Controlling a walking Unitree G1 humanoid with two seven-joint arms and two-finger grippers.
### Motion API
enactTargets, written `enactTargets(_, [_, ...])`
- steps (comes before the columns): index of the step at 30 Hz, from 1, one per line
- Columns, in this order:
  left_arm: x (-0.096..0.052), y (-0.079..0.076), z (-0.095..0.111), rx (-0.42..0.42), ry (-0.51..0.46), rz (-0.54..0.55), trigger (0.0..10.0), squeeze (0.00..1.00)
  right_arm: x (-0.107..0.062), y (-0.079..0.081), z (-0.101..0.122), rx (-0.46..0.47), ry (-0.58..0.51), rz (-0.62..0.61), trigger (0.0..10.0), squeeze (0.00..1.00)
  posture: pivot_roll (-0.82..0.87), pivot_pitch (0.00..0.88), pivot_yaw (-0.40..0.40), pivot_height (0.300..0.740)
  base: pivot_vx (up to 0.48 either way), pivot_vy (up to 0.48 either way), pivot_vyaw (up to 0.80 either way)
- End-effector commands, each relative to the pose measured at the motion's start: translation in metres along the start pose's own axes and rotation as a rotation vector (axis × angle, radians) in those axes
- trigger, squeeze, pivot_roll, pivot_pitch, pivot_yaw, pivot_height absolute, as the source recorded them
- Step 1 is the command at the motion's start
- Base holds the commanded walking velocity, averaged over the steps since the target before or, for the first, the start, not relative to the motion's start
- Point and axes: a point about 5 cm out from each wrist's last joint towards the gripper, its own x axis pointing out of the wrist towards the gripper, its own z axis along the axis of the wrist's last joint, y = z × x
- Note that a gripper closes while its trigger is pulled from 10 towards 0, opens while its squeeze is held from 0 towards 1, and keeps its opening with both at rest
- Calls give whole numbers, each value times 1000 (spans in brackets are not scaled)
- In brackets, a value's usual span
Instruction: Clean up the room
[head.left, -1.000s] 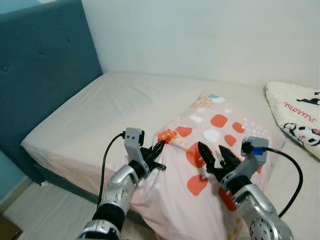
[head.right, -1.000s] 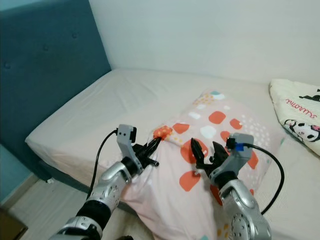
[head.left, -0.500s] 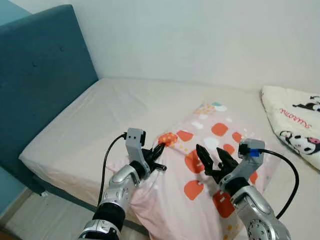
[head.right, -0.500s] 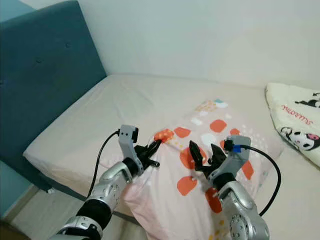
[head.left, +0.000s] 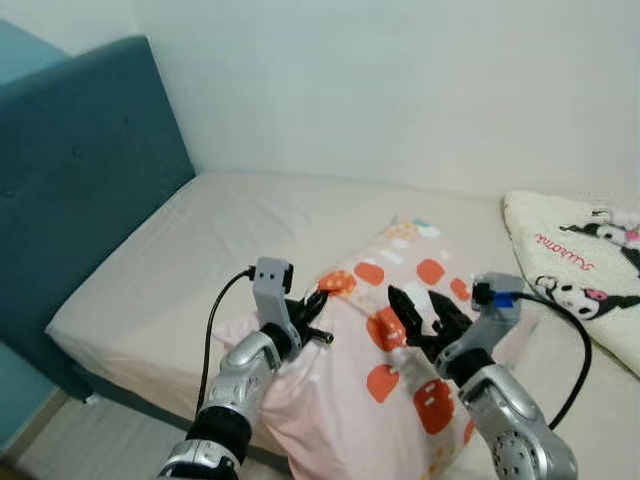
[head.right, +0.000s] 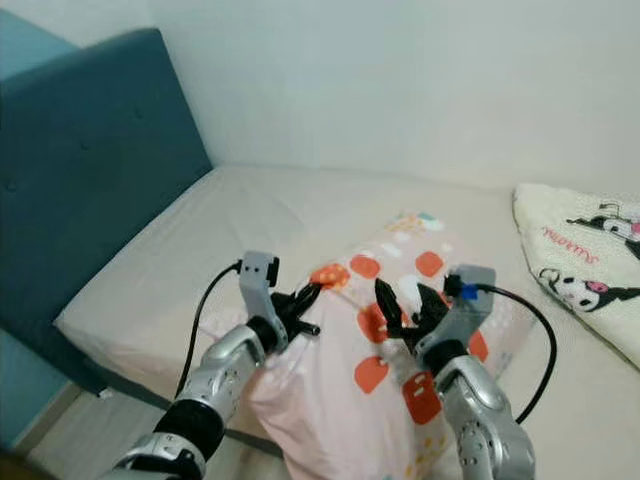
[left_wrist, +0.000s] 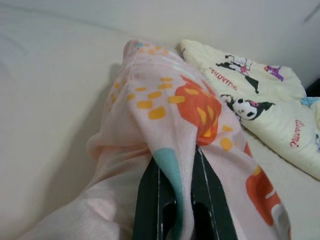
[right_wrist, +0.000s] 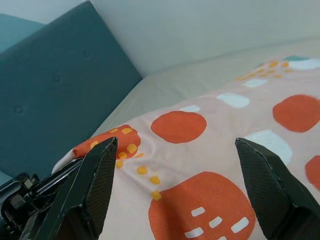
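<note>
A pink pillow (head.left: 420, 300) with orange, white and teal patches lies on the bed, its near end hanging over the front edge. My left gripper (head.left: 318, 300) is shut on the pillow's near left corner; the cloth (left_wrist: 175, 145) is pinched between its black fingers (left_wrist: 150, 195). My right gripper (head.left: 420, 305) hovers open just above the pillow's middle (right_wrist: 200, 200), its fingers (right_wrist: 95, 180) spread wide with nothing between them.
The bed (head.left: 200, 250) has a beige sheet and a teal padded headboard (head.left: 80, 180) on the left. A cream blanket with cartoon prints (head.left: 580, 270) lies at the right. A white wall stands behind. Floor shows at the lower left.
The camera has shifted, so the headboard and blanket sit differently in the picture. Both grippers keep their hold and spread; the pillow's near end has bunched up slightly towards me.
</note>
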Motion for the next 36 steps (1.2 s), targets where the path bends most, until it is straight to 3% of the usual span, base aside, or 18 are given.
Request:
enactTargets(1, [3, 0, 10, 14, -49, 4, 10000, 0, 1, 0, -2, -9, 2, -2, 10000, 0, -105, 0, 78, 716, 0, 0, 0])
enactTargets(9, [5, 5, 15, 30, -60, 49, 10000, 0, 2, 0, -7, -20, 24, -5, 10000, 0, -104, 0, 69, 740, 0, 0, 0])
enactTargets(14, [2, 18, 15, 36, -54, 137, 10000, 0, 1, -2, -19, -66, 59, -21, 10000, 0, -107, 0, 61, 740, 0, 0, 0])
enactTargets(16, [-10, 41, 16, 43, -51, 260, 10000, 0, 1, -5, -26, -92, 79, -51, 10000, 0, -110, 0, 55, 740, 0, 0, 0])
enactTargets(17, [-10, 41, 16, 43, -51, 260, 10000, 0, 1, -5, -26, -92, 79, -51, 10000, 0, -110, 0, 55, 740, 0, 0, 0])
enactTargets(18, [-16, 51, 17, 42, -52, 312, 10000, 0, 0, -5, -28, -102, 84, -57, 10000, 0, -109, 0, 51, 740, 0, 0, 0])
enactTargets(20, [-37, 82, 22, 46, -57, 476, 10000, 0, -2, -6, -34, -111, 99, -60, 10000, 0, -107, 0, 43, 740, 0, 0, 0])
enactTargets(22, [-37, 82, 22, 46, -57, 476, 10000, 0, -2, -6, -34, -111, 99, -60, 10000, 0, -107, 0, 43, 740, 0, 0, 0])
enactTargets(24, [-70, 118, 32, 59, -80, 656, 10000, 0, -2, -7, -40, -148, 126, -65, 10000, 0, -84, 0, 14, 740, 0, 0, 0])
enactTargets(26, [-70, 118, 32, 59, -80, 656, 10000, 0, -2, -7, -40, -148, 126, -65, 10000, 0, -84, 0, 14, 740, 0, 0, 0])
enactTargets(27, [-88, 133, 37, 77, -94, 728, 10000, 0, -1, -8, -42, -189, 134, -60, 10000, 0, -69, 0, 1, 740, 0, 0, 0])
enactTargets(29, [-88, 133, 37, 77, -94, 728, 10000, 0, -1, -8, -42, -189, 134, -60, 10000, 0, -69, 0, 1, 740, 0, 0, 0])
enactTargets(31, [-114, 147, 37, 104, -111, 792, 10000, 0, 1, -7, -45, -176, 150, -4, 10000, 0, -39, 0, -21, 740, 0, 0, 0])
enactTargets(34, [-114, 147, 37, 104, -111, 792, 10000, 0, 1, -7, -45, -176, 150, -4, 10000, 0, -39, 0, -21, 740, 0, 0, 0])
enactTargets(36, [-114, 137, 21, 102, -109, 724, 10000, 0, 6, -6, -44, -169, 153, 27, 10000, 0, -16, 0, -36, 740, 0, 0, 800])
